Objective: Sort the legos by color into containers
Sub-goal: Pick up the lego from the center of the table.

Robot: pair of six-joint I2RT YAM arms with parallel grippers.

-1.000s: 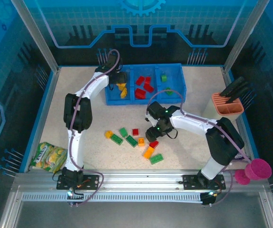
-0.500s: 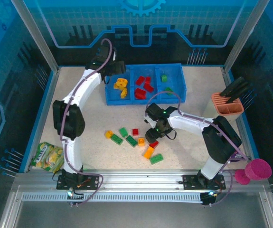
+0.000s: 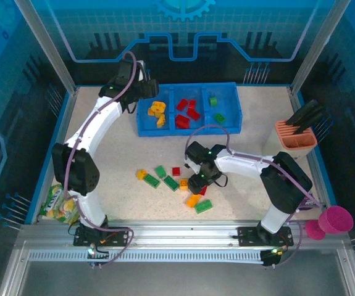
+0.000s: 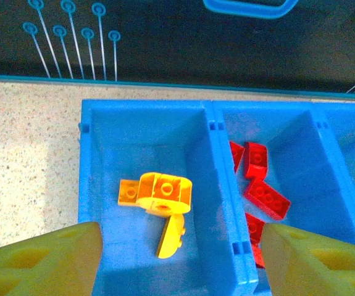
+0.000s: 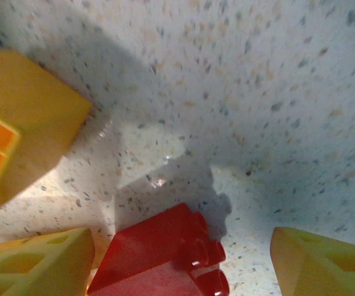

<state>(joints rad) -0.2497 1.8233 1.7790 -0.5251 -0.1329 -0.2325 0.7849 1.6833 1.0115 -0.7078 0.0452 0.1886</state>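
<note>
The blue tray [image 3: 165,131] holds yellow bricks [image 3: 157,111] in its left compartment, red bricks [image 3: 187,112] in the middle and green bricks [image 3: 214,100] on the right. My left gripper [image 3: 144,90] hovers open at the tray's back left corner. Its wrist view looks down on the yellow bricks [image 4: 158,194], with nothing between the fingers [image 4: 54,259]. My right gripper [image 3: 199,181] is low over the loose bricks and open, straddling a red brick [image 5: 165,259]. An orange brick [image 5: 23,117] lies just left of it. Several green, yellow and red bricks [image 3: 171,183] lie around it.
A snack packet [image 3: 63,202] lies at the table's near left edge. A salmon holder with black tools [image 3: 296,135] stands at the right, and a pink cup [image 3: 336,219] sits past the near right corner.
My left arm has drawn back from above the tray's left compartment toward the back left corner. My right gripper has shifted slightly nearer, down over the red brick.
</note>
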